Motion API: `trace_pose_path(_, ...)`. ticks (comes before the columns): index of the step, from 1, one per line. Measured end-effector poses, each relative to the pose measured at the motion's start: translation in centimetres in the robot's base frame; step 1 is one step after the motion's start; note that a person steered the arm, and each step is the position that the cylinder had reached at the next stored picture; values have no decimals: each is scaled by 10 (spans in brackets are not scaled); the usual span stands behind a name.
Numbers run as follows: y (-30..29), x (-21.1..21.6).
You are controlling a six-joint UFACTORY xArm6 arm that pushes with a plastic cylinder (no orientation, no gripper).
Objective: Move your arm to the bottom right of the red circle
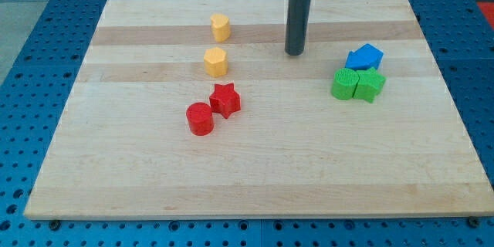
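The red circle [200, 118] lies left of the board's centre, touching a red star [225, 99] at its upper right. My tip [295, 52] rests on the board in the upper middle, well to the upper right of the red circle and apart from every block.
Two yellow blocks stand in the upper left-middle, one near the top [220, 27] and one below it [216, 62]. At the right, two blue blocks sit above two green blocks [345, 84] [370, 86] that touch each other. The wooden board [255, 185] ends in blue pegboard.
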State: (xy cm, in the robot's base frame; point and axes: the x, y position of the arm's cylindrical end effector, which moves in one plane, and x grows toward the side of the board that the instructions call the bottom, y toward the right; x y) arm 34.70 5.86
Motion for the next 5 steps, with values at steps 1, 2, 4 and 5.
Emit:
trace_pose_path(1, -1, 40)
trace_pose_path(2, -1, 61)
trace_pose_path(4, -9, 112)
trace_pose_path(5, -28, 158)
